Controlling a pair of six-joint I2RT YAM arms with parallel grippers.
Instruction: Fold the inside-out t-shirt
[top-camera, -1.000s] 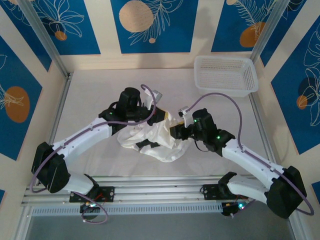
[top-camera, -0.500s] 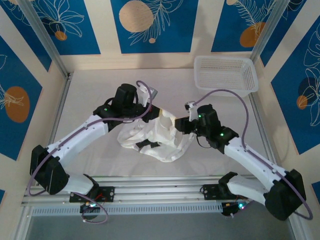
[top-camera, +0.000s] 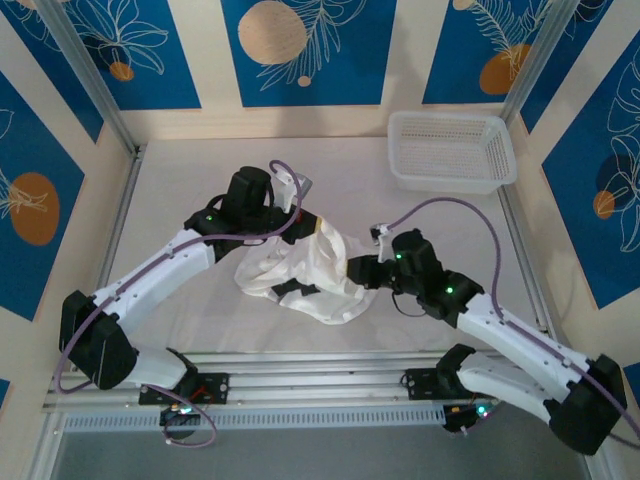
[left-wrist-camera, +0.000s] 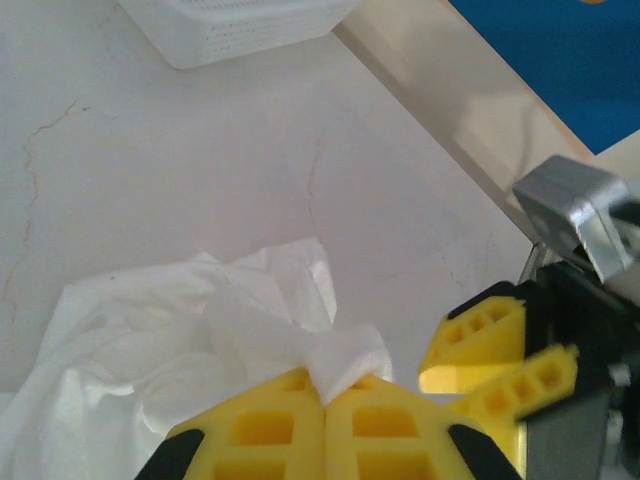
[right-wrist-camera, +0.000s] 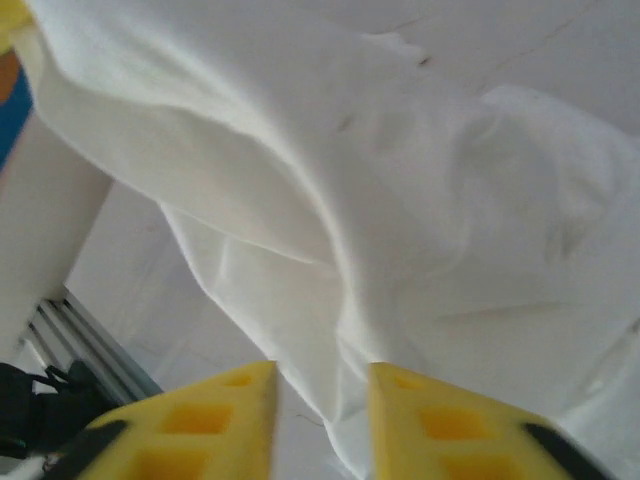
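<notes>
two grippers at your crumpled white t-shirt (top-camera: 305, 270), left gripper (left-wrist-camera: 325, 390) clenched on a cloth fold, right gripper (right-wrist-camera: 320, 385) released, fingers parted at the cloth's edge, basket (top-camera: 450, 150) well apart

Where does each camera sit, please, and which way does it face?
Top external: above and behind the arms, looking down on table, t-shirt and basket; both arms show.
Left wrist: on that wrist, looking past the shut left gripper, pinching cloth, toward the basket.
Right wrist: on that wrist, over the open right gripper onto the t-shirt.
Shared: the t-shirt, in all three.
</notes>
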